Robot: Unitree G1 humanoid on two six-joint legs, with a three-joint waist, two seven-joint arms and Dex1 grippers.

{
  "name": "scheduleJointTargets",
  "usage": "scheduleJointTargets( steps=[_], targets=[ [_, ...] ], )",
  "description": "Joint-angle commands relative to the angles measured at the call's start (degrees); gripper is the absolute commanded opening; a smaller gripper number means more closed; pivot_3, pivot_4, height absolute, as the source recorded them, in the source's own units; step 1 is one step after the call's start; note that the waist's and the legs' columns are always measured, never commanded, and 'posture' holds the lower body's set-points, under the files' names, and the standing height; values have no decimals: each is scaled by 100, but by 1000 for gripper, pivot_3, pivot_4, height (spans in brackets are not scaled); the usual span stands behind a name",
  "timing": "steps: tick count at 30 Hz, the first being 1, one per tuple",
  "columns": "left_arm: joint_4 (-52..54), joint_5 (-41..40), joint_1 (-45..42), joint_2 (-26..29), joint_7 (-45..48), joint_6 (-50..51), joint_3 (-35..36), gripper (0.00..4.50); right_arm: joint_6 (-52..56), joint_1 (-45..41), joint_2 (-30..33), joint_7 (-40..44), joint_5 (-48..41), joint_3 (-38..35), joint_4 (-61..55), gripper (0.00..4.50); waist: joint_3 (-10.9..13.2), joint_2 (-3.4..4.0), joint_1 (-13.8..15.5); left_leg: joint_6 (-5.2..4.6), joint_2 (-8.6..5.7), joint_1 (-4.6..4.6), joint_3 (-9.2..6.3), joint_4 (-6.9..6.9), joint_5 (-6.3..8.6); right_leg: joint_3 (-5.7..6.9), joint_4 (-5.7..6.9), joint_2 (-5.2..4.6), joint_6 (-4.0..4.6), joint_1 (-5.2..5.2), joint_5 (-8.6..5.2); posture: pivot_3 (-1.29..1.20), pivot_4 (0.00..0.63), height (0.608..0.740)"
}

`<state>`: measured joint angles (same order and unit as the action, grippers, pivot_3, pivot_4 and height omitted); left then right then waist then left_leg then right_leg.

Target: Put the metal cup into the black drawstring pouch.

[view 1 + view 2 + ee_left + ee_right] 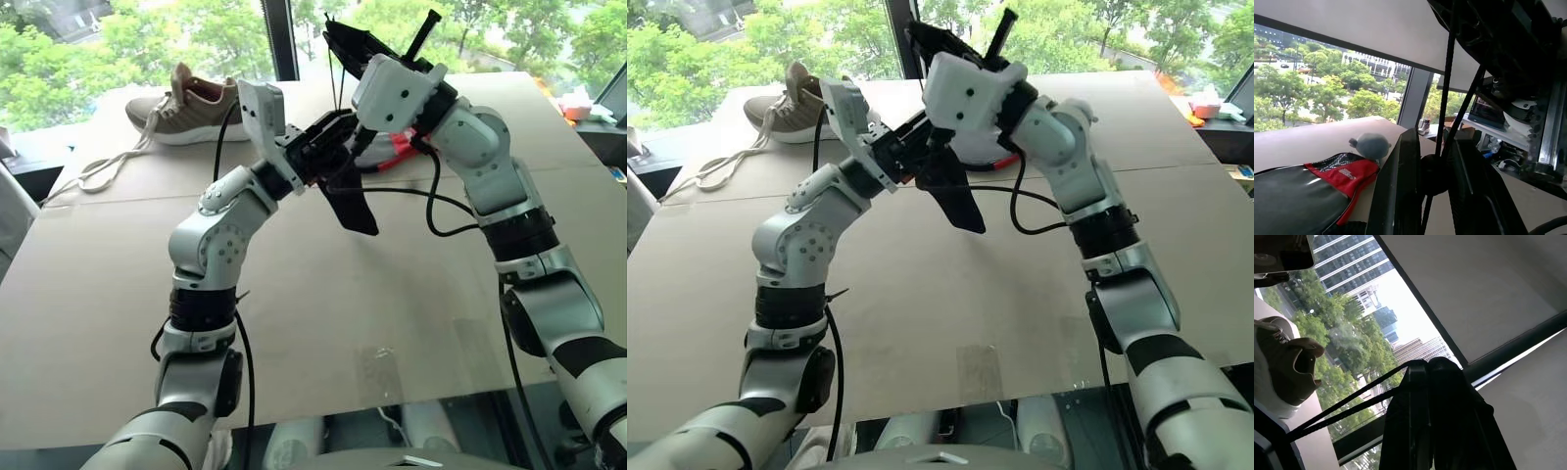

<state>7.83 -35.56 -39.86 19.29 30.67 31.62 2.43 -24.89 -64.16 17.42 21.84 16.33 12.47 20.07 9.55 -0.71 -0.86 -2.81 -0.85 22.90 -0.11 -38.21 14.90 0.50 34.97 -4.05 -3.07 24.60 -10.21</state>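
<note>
1. Pouch: the black drawstring pouch [355, 206] hangs in the air above the table [323, 294], between the two raised arms, its lower end pointing down and clear of the tabletop.
2. Right gripper [1429, 369]: fingers pressed together on the pouch's drawstring, above the pouch itself; two thin cords [1347, 409] run away from the pinch.
3. Left gripper [1431, 166]: fingers drawn narrow, a thin black cord [1447, 83] passing up between them with a dark knot or toggle at the gap; whether they press on it, I cannot tell.
4. Metal cup: not made out; the pouch's inside is hidden.
5. Shoe [191, 106]: tan, white-soled, at the table's far left edge, laces trailing toward the near side.
6. Black-and-red case [1312, 191]: flat on the table behind the grippers, a small grey round object [1370, 145] just beside it.
</note>
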Motion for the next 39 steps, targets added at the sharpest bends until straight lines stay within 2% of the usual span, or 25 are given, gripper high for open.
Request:
scheduleJointTargets(
  steps=[1, 6, 14, 21, 23, 25, 27, 29, 32, 39],
  targets=[
    [-98, 559, 272, 332, 123, -89, -251, 181, 193, -579, -3, -397, -382, -632, -260, 0, 1, 2, -10, 0, 0, 0, 1, 0, 0, -1, 1, 0, 0, 1, 0, 0, 150, 740],
    [-233, 986, 547, 577, 271, -152, -486, 181, 689, -922, -258, -898, -999, -1255, -230, 0, 1, 2, -4, 0, 3, 0, 1, 2, 0, -1, 1, 1, 1, 5, 0, 0, 150, 740],
    [-345, 1158, 806, 573, 259, -190, -499, 181, 1137, -1224, -533, -1769, -1962, -2129, -122, 0, 1, 2, 3, 0, 1, 4, 3, 2, 0, -3, 1, -4, 0, 7, 1, 0, 150, 740],
    [-403, 1320, 913, 672, 364, -427, -561, 181, 1480, -1060, -496, -1472, -2287, -1909, -375, 0, 2, 3, -8, 0, 2, 4, 5, 11, 0, -4, 2, -2, 1, 12, 0, 0, 150, 740],
    [-338, 1014, 873, 549, 358, -296, -341, 181, 1614, -943, -537, -1229, -2394, -1764, -531, 0, 2, 3, -8, 0, 2, 4, 6, 11, 0, -4, 2, -2, 1, 12, 1, 0, 150, 740],
    [-200, 725, 869, 535, 495, -163, -215, 1244, 1742, -825, -607, -1010, -2531, -1658, -726, 0, 2, 4, -9, -1, 3, 5, 6, 10, 0, -4, 2, -2, 0, 12, 0, 0, 150, 740],
    [-38, 554, 939, 610, 755, -161, -179, 1990, 1854, -739, -667, -862, -2648, -1584, -900, 0, -1, 12, -12, -1, 3, 3, 6, 15, 1, -4, 2, -3, 0, 13, 0, 0, 150, 740],
    [-34, 533, 974, 581, 766, -253, -71, 3075, 1983, -670, -725, -652, -2788, -1489, -1078, 0, 0, 11, -12, -1, 4, 8, 5, 15, 1, -2, 1, 0, 0, 17, 0, 0, 150, 740],
    [-58, 480, 1031, 663, 950, -265, 24, 4388, 2179, -575, -814, -339, -2915, -1317, -1312, 0, 1, 10, -9, -2, 4, 8, 5, 8, 0, -2, 10, -1, 0, 17, 0, 0, 150, 740],
    [-276, 667, 1162, 927, 801, -437, 536, 4388, 2510, -389, -926, -144, -3016, -1266, -1467, 0, 1, 10, -10, -9, 4, 0, 5, -4, 4, -4, 43, -2, 2, 18, -1, 0, 150, 740]
  ],
)
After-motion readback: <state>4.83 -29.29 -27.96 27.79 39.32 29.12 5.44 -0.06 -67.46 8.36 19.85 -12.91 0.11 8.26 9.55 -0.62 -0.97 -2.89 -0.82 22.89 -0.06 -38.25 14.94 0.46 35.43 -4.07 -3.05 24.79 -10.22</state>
